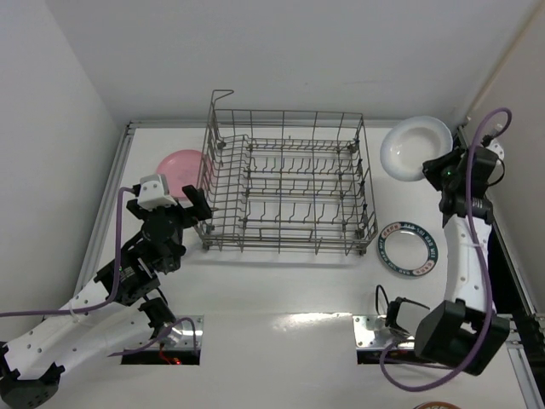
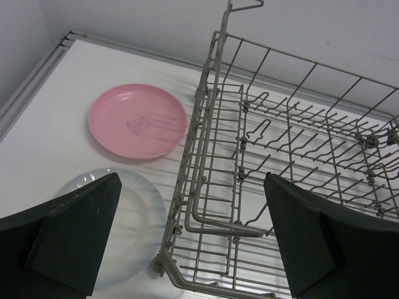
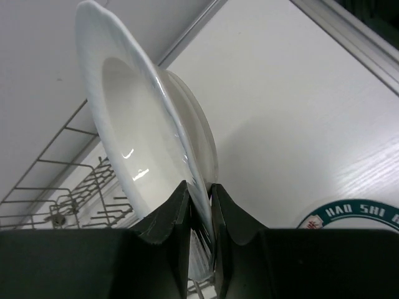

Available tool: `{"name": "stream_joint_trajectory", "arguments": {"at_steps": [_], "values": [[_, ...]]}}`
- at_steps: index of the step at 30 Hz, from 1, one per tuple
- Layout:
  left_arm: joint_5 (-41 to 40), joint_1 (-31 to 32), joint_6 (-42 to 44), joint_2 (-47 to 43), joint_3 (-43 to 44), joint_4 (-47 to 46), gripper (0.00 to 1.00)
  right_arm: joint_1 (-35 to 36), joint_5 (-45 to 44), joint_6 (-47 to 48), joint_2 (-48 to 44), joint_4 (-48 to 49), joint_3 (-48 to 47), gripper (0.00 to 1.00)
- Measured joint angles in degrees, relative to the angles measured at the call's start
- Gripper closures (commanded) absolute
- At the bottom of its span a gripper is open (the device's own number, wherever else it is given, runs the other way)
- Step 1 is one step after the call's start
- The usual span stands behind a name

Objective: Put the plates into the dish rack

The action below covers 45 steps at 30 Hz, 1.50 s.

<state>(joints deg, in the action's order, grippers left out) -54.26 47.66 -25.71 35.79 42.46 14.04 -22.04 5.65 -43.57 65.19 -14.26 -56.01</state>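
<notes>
- Right gripper [image 3: 199, 194] pinches the rim of the white plate [image 3: 143, 137], one finger pressed on each face. The plate is tipped only moderately. Judgement: an edge-on grip lets it drop between tines.
- Overhead view: this plate sits upper right, beyond the right end of the dish rack [image 1: 285, 243] and not over it.
- Left gripper [image 2: 192, 180] is spread wide and holds nothing. It hovers at the rack's left end, above a pale plate [image 2: 134, 218].
- Pink plate [image 2: 137, 121] lies flat in the upper left of the left wrist view, just beside the rack.
- Blue-rimmed plate [image 1: 407, 250] lies flat to the right of the rack.
- Materials: the white plate is glossy, with a deep well and a broad rim. The pink plate is smooth with a faint centre print. The rack is thin grey wire with upright tines and has no plate in it yet.
</notes>
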Motion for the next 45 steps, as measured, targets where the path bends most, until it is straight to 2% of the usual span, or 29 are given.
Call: {"name": "stream_joint_trajectory", "arguments": {"at_steps": [6,16,21,28,33,38,45], "values": [[0.26,0.00,0.00,0.00,0.00,0.00,0.00,8.41,-11.72,4.74,-2.47,-9.38,-3.89,1.00],[0.46,0.07,0.00,0.55,0.00,0.00,0.00,31.04,-29.59,8.52,-3.48,-21.46,-6.84,1.00],[0.48,0.39,0.00,0.59,0.00,0.00,0.00,40.83,-39.45,8.41,0.31,-24.92,-11.06,1.00],[0.48,0.39,0.00,0.59,0.00,-0.04,0.00,52.19,-53.11,2.67,14.36,-31.93,-18.82,1.00],[0.48,0.39,0.00,0.66,0.00,-0.11,0.00,55.78,-59.63,-3.23,21.11,-38.47,-22.03,1.00],[0.48,0.39,0.00,1.11,0.00,-0.44,0.00,56.61,-62.88,-6.01,20.85,-40.28,-22.80,1.00],[0.48,0.39,0.00,1.14,0.00,-0.44,0.00,56.63,-65.88,-4.90,16.96,-40.94,-22.73,1.00]]}}
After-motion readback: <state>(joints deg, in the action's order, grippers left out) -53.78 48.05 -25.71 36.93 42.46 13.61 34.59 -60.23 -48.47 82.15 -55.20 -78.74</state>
